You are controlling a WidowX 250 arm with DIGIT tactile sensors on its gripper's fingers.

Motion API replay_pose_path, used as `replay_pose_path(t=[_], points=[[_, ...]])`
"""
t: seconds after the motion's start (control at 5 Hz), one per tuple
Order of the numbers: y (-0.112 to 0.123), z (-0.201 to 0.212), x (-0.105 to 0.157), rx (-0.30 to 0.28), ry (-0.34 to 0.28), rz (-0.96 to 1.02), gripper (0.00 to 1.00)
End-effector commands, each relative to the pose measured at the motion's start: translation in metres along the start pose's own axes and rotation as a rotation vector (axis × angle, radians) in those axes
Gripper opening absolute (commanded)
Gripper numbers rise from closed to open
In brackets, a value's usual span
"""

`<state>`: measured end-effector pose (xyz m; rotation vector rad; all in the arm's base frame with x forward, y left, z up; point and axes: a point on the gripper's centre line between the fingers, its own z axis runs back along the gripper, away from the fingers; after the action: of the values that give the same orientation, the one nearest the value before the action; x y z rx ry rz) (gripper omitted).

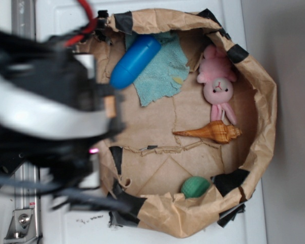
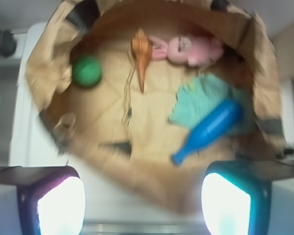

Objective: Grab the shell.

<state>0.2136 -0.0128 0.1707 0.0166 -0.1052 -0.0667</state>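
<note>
Shell [image 1: 213, 133]: lies by the paper basket's [image 1: 264, 101] wall, touching the pink bunny [image 1: 218, 89].
Gripper [image 2: 143, 198]: apparently spread, empty, outside the rim.
Advice: straddle the narrow spire, clear of the bunny.

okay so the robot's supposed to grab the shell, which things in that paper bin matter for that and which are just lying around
For the job:
- shell, orange spiral, lying on the bin floor
- gripper, open, empty, outside the bin's rim

Just lying about:
- pink bunny toy, right beside the shell
- blue bottle, partly on the teal cloth
- green ball
- paper bin holding everything
</note>
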Motion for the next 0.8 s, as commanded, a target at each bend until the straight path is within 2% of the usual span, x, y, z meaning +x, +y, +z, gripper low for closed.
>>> replay_pose_path(t=[0.0,0.2,0.4,0.6], points=[[0.02,-0.052,0.098,-0.079,-0.018,-0.058,1.0],[0.003,-0.074,0.106,-0.092,-0.029,-0.119,1.0],[-0.02,-0.095,0.092,-0.075,-0.018,-0.211,1.0],[-0.023,-0.105,0.089,-0.104,-0.047,-0.205,1.0]])
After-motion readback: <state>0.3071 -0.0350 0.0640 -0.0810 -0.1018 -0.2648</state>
